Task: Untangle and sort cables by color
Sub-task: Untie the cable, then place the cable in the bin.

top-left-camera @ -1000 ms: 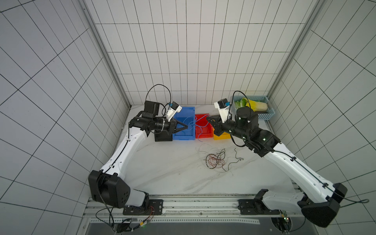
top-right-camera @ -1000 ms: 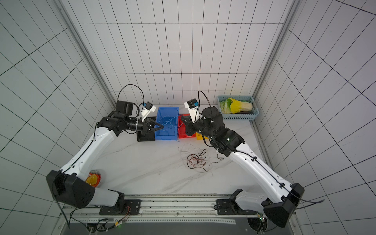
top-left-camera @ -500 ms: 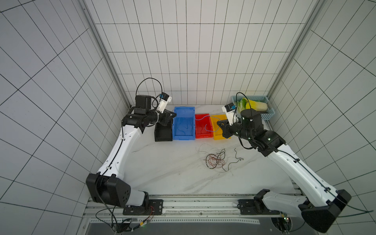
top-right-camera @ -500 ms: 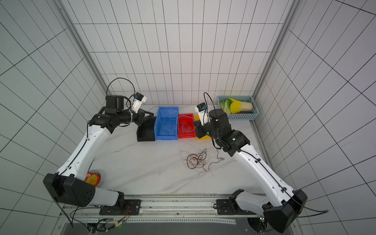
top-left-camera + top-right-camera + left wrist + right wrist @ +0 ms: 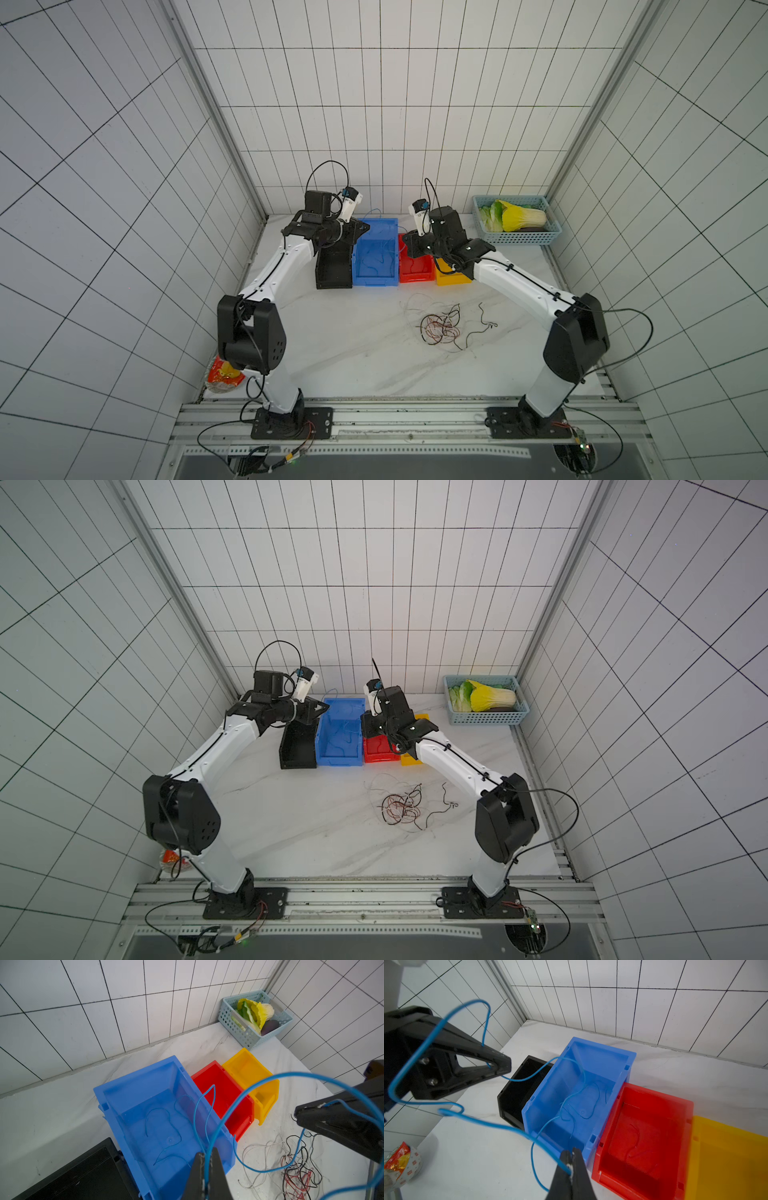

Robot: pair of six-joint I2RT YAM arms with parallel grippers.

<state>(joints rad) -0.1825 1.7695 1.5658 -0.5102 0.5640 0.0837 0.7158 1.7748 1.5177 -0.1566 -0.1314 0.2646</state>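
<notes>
One blue cable point(image 5: 291, 1073) hangs in loops between my two grippers above the bins. My left gripper point(image 5: 361, 228) point(image 5: 204, 1154) is shut on one part of it, over the blue bin point(image 5: 376, 282) point(image 5: 116, 1115). My right gripper point(image 5: 405, 245) point(image 5: 572, 1151) is shut on another part of the blue cable point(image 5: 494, 1124), by the blue bin's point(image 5: 604, 1051) front corner next to the red bin point(image 5: 654, 1093). More blue cables point(image 5: 583, 1103) lie inside the blue bin. A tangle of red, black and white cables point(image 5: 440, 328) point(image 5: 401, 806) lies on the marble table in front of the bins.
A black bin point(image 5: 332, 284), the red bin point(image 5: 415, 278) and a yellow bin point(image 5: 453, 278) stand in a row with the blue one. A pale blue basket point(image 5: 515, 237) with a cabbage sits at the back right. A snack bag point(image 5: 224, 374) lies at the front left.
Half a second ago the grippers stood further apart. The left has swung right over the blue bin and the right has come left toward it. Both stay shut.
</notes>
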